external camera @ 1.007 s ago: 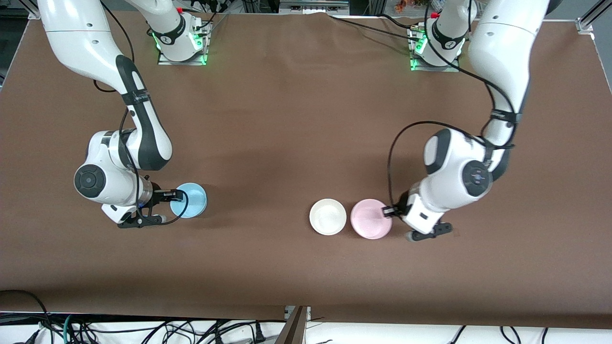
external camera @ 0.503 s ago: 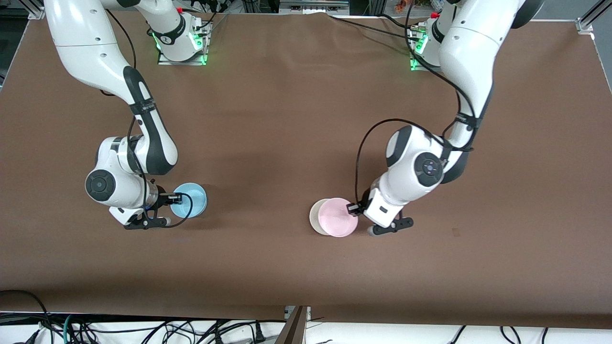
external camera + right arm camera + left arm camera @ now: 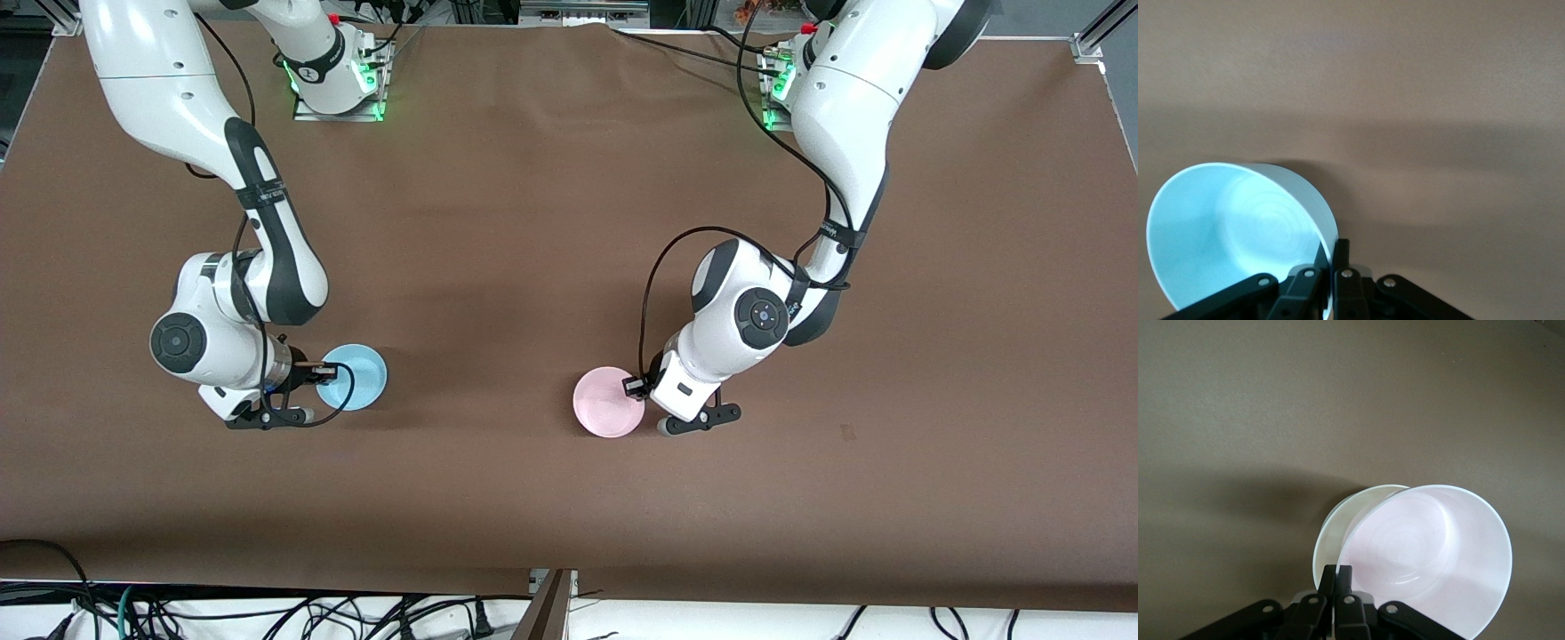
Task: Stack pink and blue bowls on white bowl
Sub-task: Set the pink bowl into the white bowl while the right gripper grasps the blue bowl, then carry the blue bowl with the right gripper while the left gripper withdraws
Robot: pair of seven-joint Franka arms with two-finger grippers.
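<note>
My left tool (image 3: 637, 386) clenched on pink bowl (image 3: 608, 414) rim, directly over white bowl (image 3: 1338, 523), sliver showing. My right tool (image 3: 317, 370) pinches blue bowl (image 3: 353, 377), at nine o'clock from the pair on desk (image 3: 533, 222).

My left claw (image 3: 642, 388) is pinching the pale pink bowl (image 3: 607, 413) by its rim over the white bowl (image 3: 1338, 527) (only a sliver showing), lower centre; my right claw (image 3: 313, 370) is pinching the sky-blue bowl (image 3: 354, 377), lower left.

Lab: bench-mounted arms (image 3: 267, 231), loose cables (image 3: 267, 613)
</note>
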